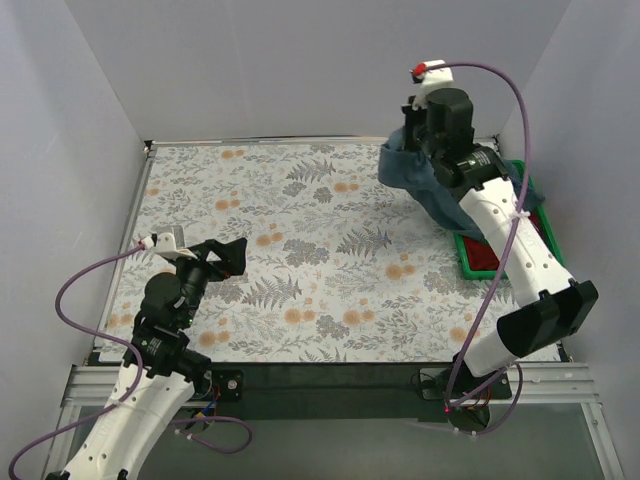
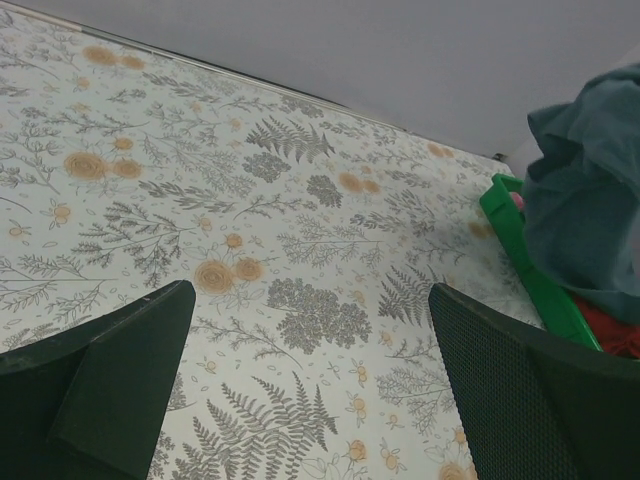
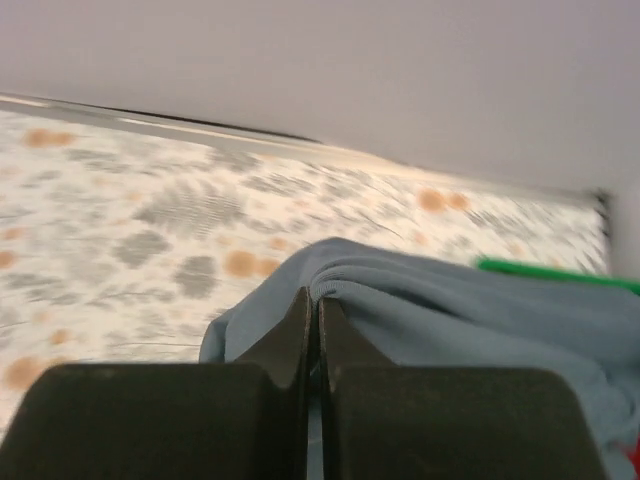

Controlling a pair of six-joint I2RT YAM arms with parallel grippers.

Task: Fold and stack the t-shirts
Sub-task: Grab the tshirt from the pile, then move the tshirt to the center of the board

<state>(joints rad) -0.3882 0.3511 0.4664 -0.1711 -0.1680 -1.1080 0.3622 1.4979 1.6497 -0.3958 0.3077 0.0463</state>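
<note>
Blue-grey t-shirt [image 1: 418, 185]: soft, light, limp; I judge it will sag and swing, so best gripped at a hem or shoulder edge.
My right claw [image 3: 315, 335]: pressed together, pinching a fold of it; upper right of the top view, cloth draping beneath towards the green bin [image 1: 468, 266].
My left claw [image 2: 310, 340]: spread, empty, lower left, well apart.

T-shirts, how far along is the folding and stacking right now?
Done: nothing; no folded shirt lies on the table. In hand: the right gripper is shut on the blue-grey t-shirt, which hangs bunched by the green bin. The left gripper is open and empty over the table. Left: folding that shirt, then the dark red and pink t-shirts in the bin, and stacking.
</note>
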